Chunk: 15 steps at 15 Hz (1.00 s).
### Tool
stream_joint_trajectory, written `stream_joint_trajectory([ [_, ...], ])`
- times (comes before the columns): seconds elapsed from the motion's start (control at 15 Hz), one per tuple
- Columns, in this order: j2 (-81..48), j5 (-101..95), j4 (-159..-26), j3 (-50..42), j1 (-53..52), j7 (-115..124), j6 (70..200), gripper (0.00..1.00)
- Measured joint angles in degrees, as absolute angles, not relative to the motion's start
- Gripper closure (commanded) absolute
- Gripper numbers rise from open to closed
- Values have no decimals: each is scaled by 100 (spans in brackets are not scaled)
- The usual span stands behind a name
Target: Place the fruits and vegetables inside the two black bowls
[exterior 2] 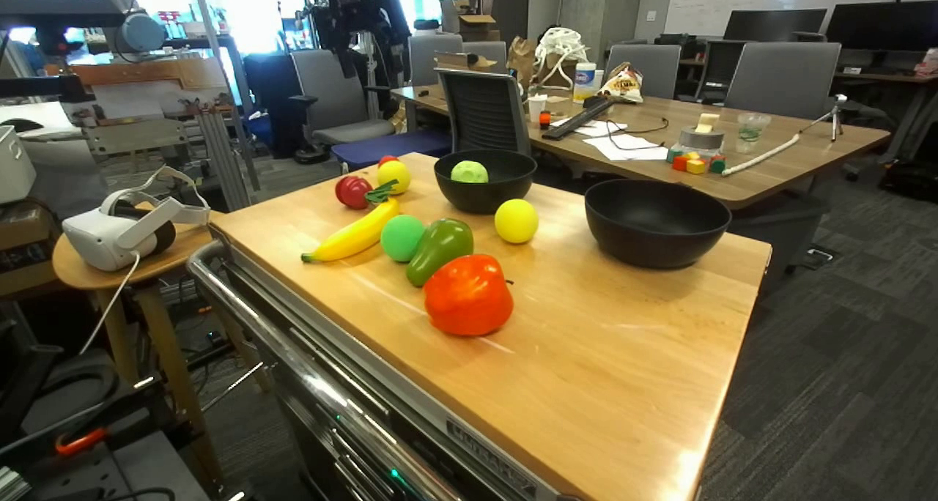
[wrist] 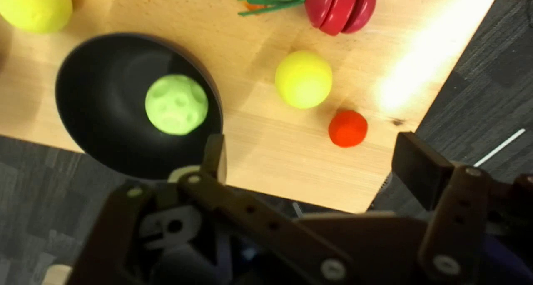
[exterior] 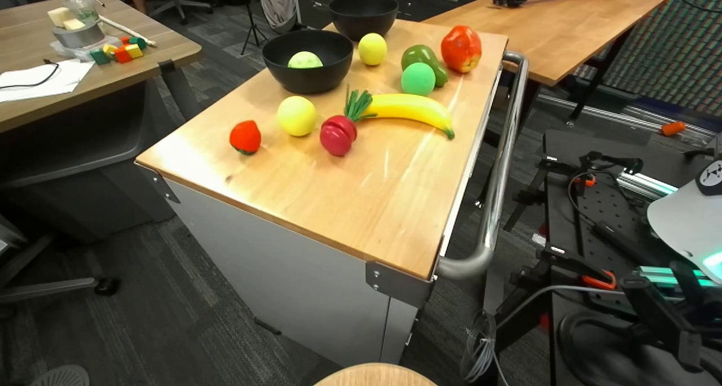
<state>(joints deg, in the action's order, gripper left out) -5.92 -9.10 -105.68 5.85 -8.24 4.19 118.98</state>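
Observation:
Two black bowls stand on the wooden cart top. One bowl (exterior: 282,73) contains a pale green round piece (wrist: 176,104); nothing shows inside the wider bowl (exterior 2: 652,237). Loose on the wood lie two yellow round fruits, one (exterior: 296,115) beside a small red piece (exterior: 245,136), the other (exterior 2: 516,221) between the bowls. A sliced red piece with green leaves (exterior: 338,135) touches or nearly touches the banana (exterior: 409,108). A green ball (exterior 2: 402,238), a dark green pear-shaped piece (exterior 2: 442,250) and a red-orange pepper (exterior 2: 469,296) sit close together. My gripper (wrist: 310,147) is open above the cart, its fingers apart and holding nothing.
A metal handle rail (exterior: 502,166) runs along one side of the cart. A desk (exterior: 169,42) with tape and small blocks stands beyond the bowls. A stool (exterior 2: 69,259) bearing a white headset (exterior 2: 121,226) is near the cart's end.

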Motion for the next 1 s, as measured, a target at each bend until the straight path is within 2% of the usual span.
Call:
stream_joint_trajectory([
  [0.27, -703, -552, -10429, 684, -824, -266, 12764, 0],
  [0.67, -800, -494, -10445, 693, -820, -303, 12770, 0],
  [1.0, -1291, 585, -10387, 822, -815, -981, 12846, 0],
])
